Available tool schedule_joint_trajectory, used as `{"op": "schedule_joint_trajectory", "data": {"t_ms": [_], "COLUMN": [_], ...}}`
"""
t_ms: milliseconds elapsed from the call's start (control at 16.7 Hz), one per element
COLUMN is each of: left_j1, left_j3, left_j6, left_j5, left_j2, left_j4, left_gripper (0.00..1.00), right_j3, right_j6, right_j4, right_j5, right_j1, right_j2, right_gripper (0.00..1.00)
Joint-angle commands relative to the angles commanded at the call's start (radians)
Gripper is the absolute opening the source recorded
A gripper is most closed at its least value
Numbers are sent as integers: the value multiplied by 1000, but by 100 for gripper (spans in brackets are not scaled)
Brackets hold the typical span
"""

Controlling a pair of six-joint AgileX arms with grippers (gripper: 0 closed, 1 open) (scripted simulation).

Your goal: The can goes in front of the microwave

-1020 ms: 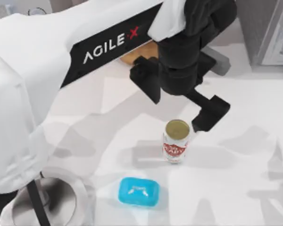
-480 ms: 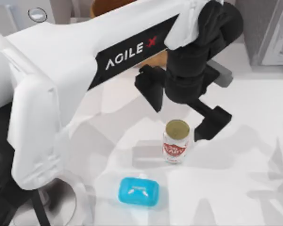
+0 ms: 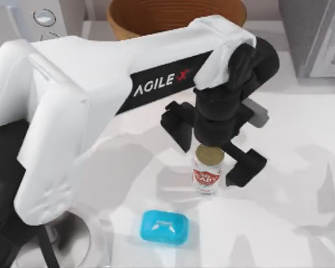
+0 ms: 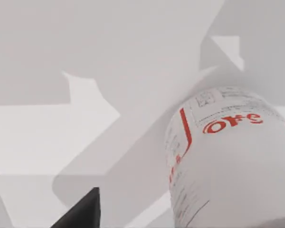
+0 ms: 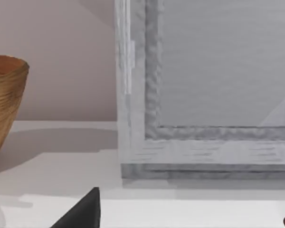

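White table (image 3: pixel 301 167) carries can (image 3: pixel 207 173), blue block (image 3: pixel 164 227), wooden bowl (image 3: pixel 156 14).

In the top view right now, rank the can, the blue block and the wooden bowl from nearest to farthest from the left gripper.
1. The can, between the open fingers of the left gripper, mid-table.
2. The blue block, near the front edge.
3. The wooden bowl, at the back edge.
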Motion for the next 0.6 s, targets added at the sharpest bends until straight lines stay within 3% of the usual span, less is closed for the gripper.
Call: {"op": "schedule_joint_trajectory", "data": {"t_ms": [300, 600], "left_j1": [0, 0], "left_j3": [-15, -15], "left_j6": [0, 0], "left_j5": [0, 0], "left_j2": [1, 1], "left_j4": [15, 15], "left_gripper": [100, 62], "right_j3": [0, 0], "right_j6": [0, 0], "right_j4": [0, 0], "right_j5": [0, 0], "right_j1": [0, 0], "right_j2": [0, 0], "right_gripper": [100, 100]}}
